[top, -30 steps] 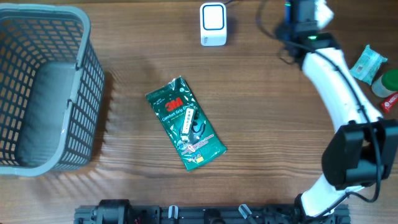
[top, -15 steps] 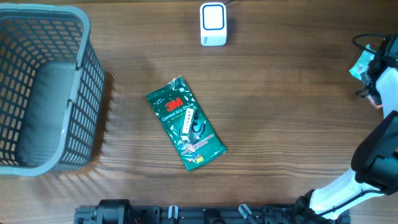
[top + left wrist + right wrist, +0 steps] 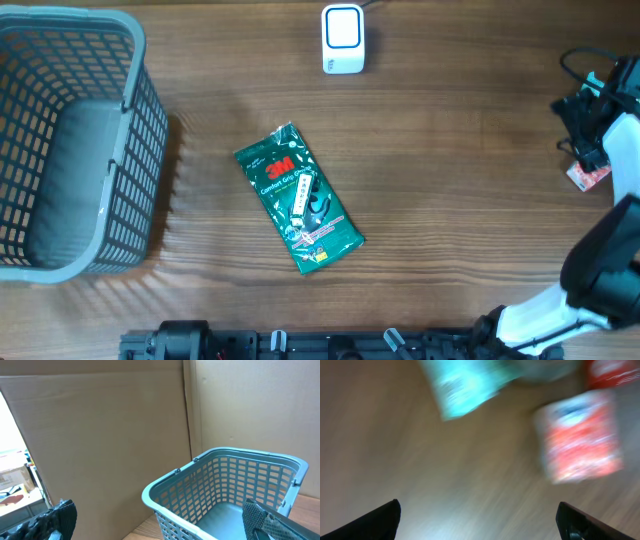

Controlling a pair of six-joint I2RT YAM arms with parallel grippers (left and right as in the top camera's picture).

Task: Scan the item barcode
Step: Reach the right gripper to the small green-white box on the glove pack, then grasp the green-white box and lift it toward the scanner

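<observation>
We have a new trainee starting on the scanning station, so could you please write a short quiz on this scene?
1. True or false: the green packet lies on the table, outside the basket.
2. The right gripper is: A open and empty; B shut on the green packet; C shut on the basket.
3. Which thing fills most of the left wrist camera's view of the table?
Key: 1 true; 2 A; 3 the basket.
</observation>
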